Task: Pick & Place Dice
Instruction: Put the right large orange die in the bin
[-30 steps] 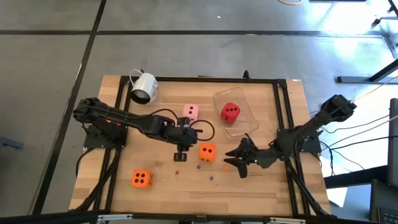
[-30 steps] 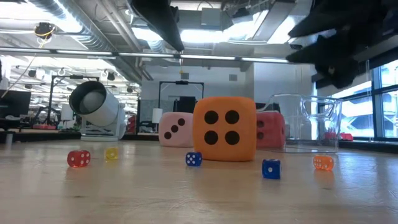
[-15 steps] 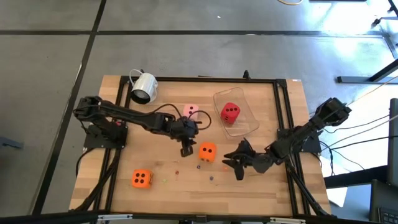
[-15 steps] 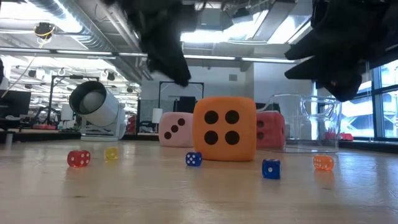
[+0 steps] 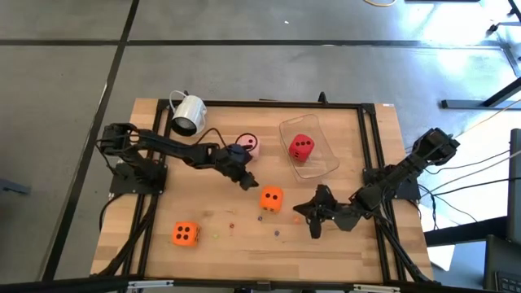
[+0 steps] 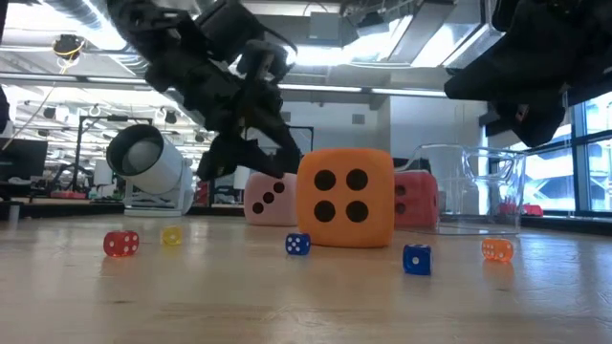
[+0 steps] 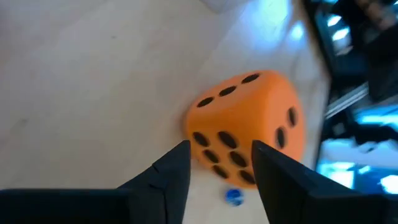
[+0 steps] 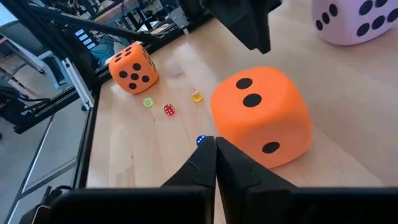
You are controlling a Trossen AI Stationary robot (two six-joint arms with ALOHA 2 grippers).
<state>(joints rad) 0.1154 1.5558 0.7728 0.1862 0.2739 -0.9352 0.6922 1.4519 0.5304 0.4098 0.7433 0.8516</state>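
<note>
Looking left to right from the middle orange die (image 5: 272, 198), I see another orange die (image 5: 185, 234) far to its left near the table's front edge. My left gripper (image 5: 245, 181) hovers just left of the middle die, fingers apart, empty. A pink die (image 5: 247, 144) sits behind it. A red die (image 5: 302, 147) lies in a clear tray (image 5: 324, 167) behind and right. My right gripper (image 5: 314, 216) waits right, fingers together, holding nothing.

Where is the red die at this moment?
In the high view, the red die lies inside the clear tray toward the table's far right side, right of the pink die.
</note>
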